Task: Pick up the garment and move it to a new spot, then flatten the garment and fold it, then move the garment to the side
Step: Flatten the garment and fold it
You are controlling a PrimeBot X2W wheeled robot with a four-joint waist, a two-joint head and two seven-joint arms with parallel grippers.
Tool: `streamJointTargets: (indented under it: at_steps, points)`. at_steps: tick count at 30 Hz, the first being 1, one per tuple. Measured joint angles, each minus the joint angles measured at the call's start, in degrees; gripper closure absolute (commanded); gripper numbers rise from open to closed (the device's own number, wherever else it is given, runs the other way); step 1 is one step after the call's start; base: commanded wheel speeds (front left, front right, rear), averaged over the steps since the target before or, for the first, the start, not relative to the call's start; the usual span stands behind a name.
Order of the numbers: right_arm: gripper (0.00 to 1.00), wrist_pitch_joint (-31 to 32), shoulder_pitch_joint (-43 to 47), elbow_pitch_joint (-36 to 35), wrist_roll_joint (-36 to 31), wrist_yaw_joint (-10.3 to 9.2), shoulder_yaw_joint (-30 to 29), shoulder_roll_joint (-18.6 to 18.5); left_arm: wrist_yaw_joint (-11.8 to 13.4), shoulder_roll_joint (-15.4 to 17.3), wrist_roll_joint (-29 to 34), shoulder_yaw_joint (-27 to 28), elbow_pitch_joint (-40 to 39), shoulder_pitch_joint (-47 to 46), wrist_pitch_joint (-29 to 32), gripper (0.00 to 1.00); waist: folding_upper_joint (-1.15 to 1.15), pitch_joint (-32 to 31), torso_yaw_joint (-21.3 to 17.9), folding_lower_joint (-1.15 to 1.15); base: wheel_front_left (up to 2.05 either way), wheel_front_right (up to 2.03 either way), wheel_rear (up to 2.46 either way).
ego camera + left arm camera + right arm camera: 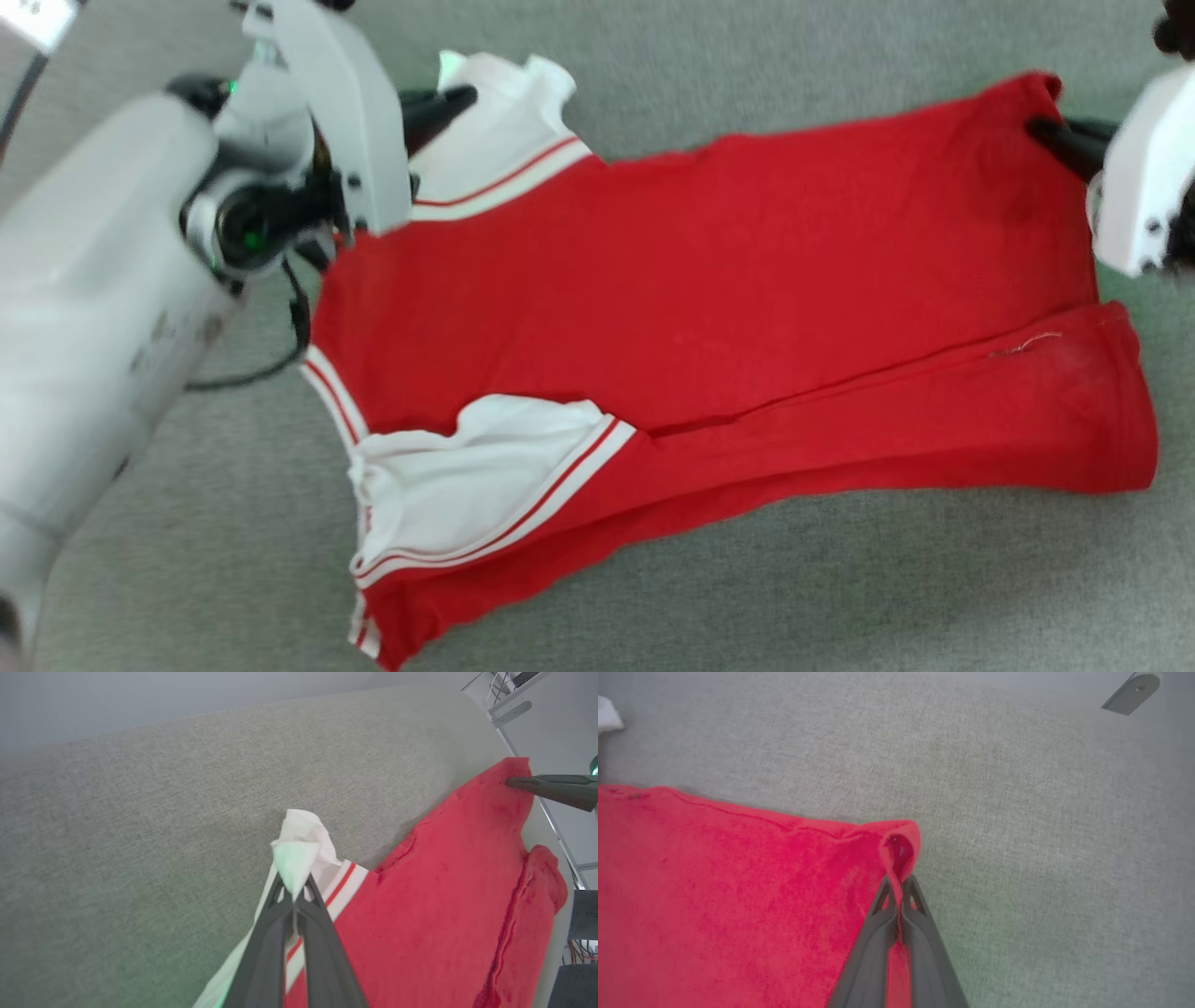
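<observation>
Grey woven fabric covers the table (840, 579), and we're right at the grab. Left pincer (467, 93) first. Its own wrist camera shows the two dark fingers (322, 952) pressed together on a bunched tip of the far white sleeve (303, 835), which pokes up past the fingertips, tinted green. Over to the right pincer (900, 882). Its wrist camera has the jaws closed tight on a puckered red hem corner (901, 844), cloth pinched between them. So both have hold of the garment (709, 280), a red jersey-style shirt with white short sleeves and red-and-white striped trim.

Pulling back, the head view gives what neither wrist camera can: the whole shirt partly folded over along its near side, its far edge held up off the table, sleeves toward the robot's left, hem toward its right, plain red side up. The far long edge runs between the two pincers. A long fold line runs the length of the body toward the front edge. The near white sleeve (448, 476) lies rumpled at the front left.

The left wrist view adds a side-on look across the shirt at the other pincer, its dark tip touching the far hem corner. A black cable (280, 364) hangs beside the left forearm.
</observation>
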Motion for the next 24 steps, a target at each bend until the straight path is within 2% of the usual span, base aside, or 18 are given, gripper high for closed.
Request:
streamJointTargets:
  at_steps: [5,10,16,19,24]
  points:
    - [1.00,-2.86,6.47,-6.92,2.70,0.00,1.85,-6.89,0.00,5.24,-3.08,-0.32,-12.18,6.38,-4.88,1.00,0.00,-4.47,1.56,0.00,0.00,0.00,0.00]
    - [1.00,-4.10,13.65,-13.27,5.08,0.00,2.25,-13.97,0.00,13.13,-3.55,-1.31,-24.79,13.30,-10.05,1.00,0.00,-8.56,3.39,0.00,0.00,0.00,0.00]
    - [1.00,-5.78,21.38,-17.63,7.09,0.00,-0.14,-19.72,0.00,20.56,-3.03,-2.13,-35.11,22.09,-17.39,1.00,0.00,-11.51,6.26,0.00,0.00,0.00,0.00]
    - [1.00,-6.78,25.19,-18.44,8.17,0.00,-2.56,-21.36,0.05,22.75,-3.11,-2.70,-38.68,26.20,-20.41,1.00,0.00,-12.30,7.61,0.00,0.00,0.00,0.00]
    - [1.00,-8.38,32.50,-18.55,9.50,0.00,-6.24,-22.50,0.94,22.88,-3.37,-4.95,-41.45,32.59,-23.92,1.00,0.00,-12.73,9.35,0.00,0.00,0.00,0.00]
